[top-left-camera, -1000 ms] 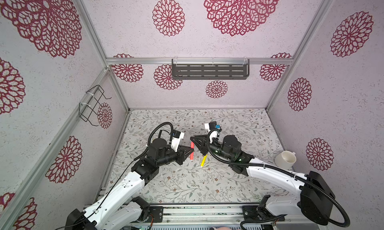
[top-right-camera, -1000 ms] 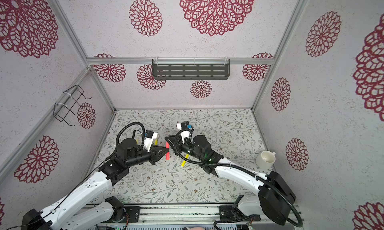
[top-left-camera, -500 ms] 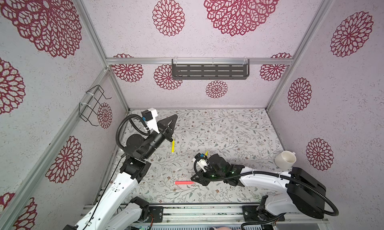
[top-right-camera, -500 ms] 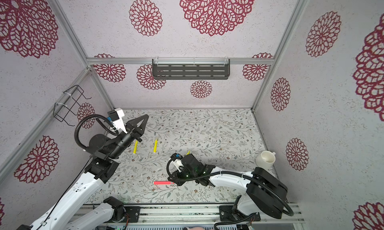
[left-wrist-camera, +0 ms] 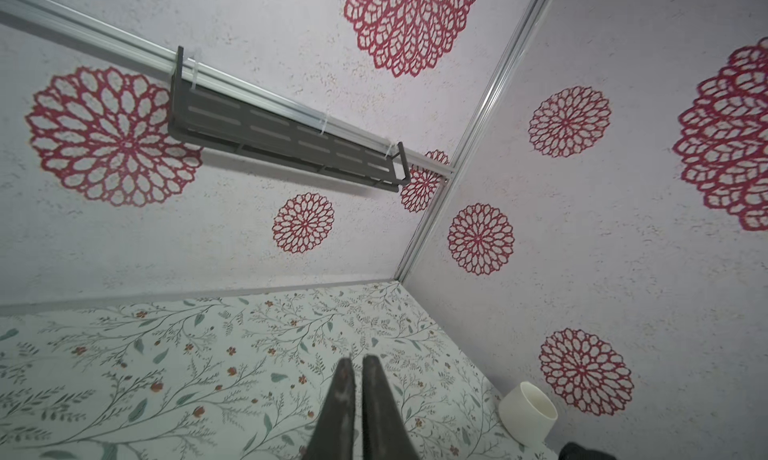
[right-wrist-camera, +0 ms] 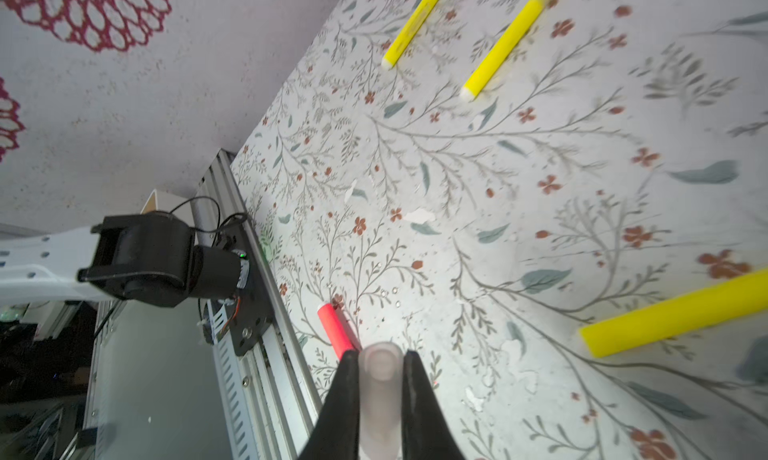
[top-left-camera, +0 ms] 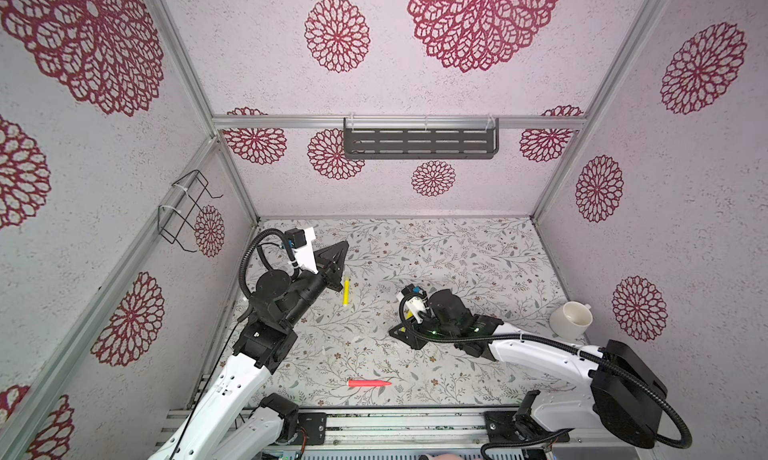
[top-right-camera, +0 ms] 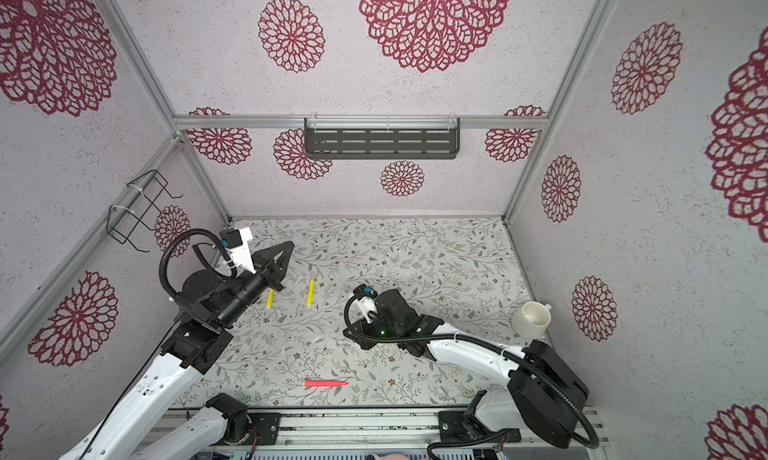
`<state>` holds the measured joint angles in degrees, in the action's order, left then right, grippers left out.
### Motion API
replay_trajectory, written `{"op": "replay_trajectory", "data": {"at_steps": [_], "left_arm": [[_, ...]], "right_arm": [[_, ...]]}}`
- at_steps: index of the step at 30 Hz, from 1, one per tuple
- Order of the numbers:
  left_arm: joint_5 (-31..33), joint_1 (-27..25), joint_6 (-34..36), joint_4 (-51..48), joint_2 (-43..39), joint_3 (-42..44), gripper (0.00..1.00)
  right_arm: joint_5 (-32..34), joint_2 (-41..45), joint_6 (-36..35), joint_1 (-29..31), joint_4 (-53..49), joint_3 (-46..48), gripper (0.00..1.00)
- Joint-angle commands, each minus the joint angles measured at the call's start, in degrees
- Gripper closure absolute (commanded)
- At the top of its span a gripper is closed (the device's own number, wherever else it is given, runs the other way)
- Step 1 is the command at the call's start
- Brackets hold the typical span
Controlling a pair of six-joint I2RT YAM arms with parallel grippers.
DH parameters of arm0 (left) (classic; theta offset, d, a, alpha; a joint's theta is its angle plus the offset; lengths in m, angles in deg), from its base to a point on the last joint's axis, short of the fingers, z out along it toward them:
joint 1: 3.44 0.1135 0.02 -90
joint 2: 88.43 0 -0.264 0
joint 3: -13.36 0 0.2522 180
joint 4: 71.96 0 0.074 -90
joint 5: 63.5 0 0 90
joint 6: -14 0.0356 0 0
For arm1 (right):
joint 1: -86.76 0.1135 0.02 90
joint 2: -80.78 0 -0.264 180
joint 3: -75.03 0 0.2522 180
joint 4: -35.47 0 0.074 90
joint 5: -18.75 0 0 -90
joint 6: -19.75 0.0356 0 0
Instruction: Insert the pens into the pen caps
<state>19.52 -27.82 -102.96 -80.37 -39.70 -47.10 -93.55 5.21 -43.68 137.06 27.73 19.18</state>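
My right gripper (right-wrist-camera: 380, 354) is shut on a clear pen cap (right-wrist-camera: 380, 379) and hangs low over the mat, front of centre in a top view (top-left-camera: 398, 333). A red pen (top-left-camera: 369, 382) lies near the front edge, its blunt end just beyond my right fingertips (right-wrist-camera: 334, 327). Two yellow pens (top-right-camera: 310, 292) (top-right-camera: 270, 298) lie side by side at the left, beside my left arm. Part of another yellow pen (right-wrist-camera: 673, 316) shows close to my right wrist. My left gripper (left-wrist-camera: 358, 360) is raised at the back left (top-left-camera: 340, 248), shut and holding nothing.
A white cup (top-left-camera: 571, 319) stands upright at the right wall. The metal front rail (right-wrist-camera: 257, 354) runs well in front of my right gripper. Small pale flecks (right-wrist-camera: 419, 216) dot the floral mat; I cannot tell what they are. A dark shelf (top-left-camera: 419, 142) hangs on the back wall.
A second ago both grippers met mid-table with a red pen. Now the left one is raised at the back left, the right one low in front, and the red pen lies on the mat.
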Motion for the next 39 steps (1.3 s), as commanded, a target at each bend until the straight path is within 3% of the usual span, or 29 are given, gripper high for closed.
{"op": "replay_trajectory", "data": {"at_steps": [1, 4, 8, 9, 13, 17, 18, 19, 21, 23, 27, 33, 39], "left_arm": [[-1.39, -0.22, 2.16, -13.15, 2.15, -2.78, 0.87], [-2.82, -4.03, 4.83, -23.98, 7.97, -6.96, 0.75], [6.49, -17.57, 10.4, -35.99, 15.32, -10.4, 0.67], [6.31, -19.47, 10.84, -38.64, 16.97, -11.29, 0.65], [1.66, -22.97, 11.65, -46.1, 21.05, -13.64, 0.58], [1.23, -26.59, 12.77, -49.79, 21.72, -13.62, 0.54], [0.22, -27.2, 13.01, -49.69, 21.63, -12.5, 0.36], [-1.22, -27.82, 13.66, -49.61, 21.73, -11.46, 0.03], [-3.13, -30.92, 15.7, -48.86, 22.55, -8.79, 0.01], [0.68, -35.1, 16.66, -47.66, 24.21, -6.7, 0.01], [1.42, -39.77, 13.97, -44.06, 29.44, -3.99, 0.01], [2.44, -43.58, 9.49, -48.31, 38.04, -6.71, 0.01], [8.43, -44.59, 3.75, -54.46, 41.2, -8.81, 0.03]], "right_arm": [[0.06, 2.04, -1.34, -2.46, -1.49, -0.22, 1.0], [2.95, 3.83, -2.74, -5.71, -5.24, -1.11, 1.0], [8.86, 8.28, -6.7, -13.56, -13.54, -4.46, 1.0], [9.81, 9.88, -7.25, -15.93, -14.75, -5.13, 1.0], [8.45, 15.04, -9.14, -24.03, -17.06, -7.47, 1.0], [6.5, 17.89, -10.55, -26.98, -16.9, -9.04, 1.0], [6.07, 18.39, -10.61, -27.44, -16.6, -9.16, 1.0], [5.55, 19.06, -10.63, -27.68, -16.15, -9.02, 1.0], [4.55, 20.77, -10.28, -27.96, -14.94, -8.14, 1.0], [3.88, 22.51, -9.71, -28.11, -13.58, -6.85, 1.0], [2.43, 25.69, -8.25, -28.19, -12.07, -4.63, 1.0], [2.05, 28.89, -7.85, -28.22, -11.59, -2.79, 1.0], [0.03, 29.22, -6.1, -28.17, -8.0, -0.66, 1.0]]}}
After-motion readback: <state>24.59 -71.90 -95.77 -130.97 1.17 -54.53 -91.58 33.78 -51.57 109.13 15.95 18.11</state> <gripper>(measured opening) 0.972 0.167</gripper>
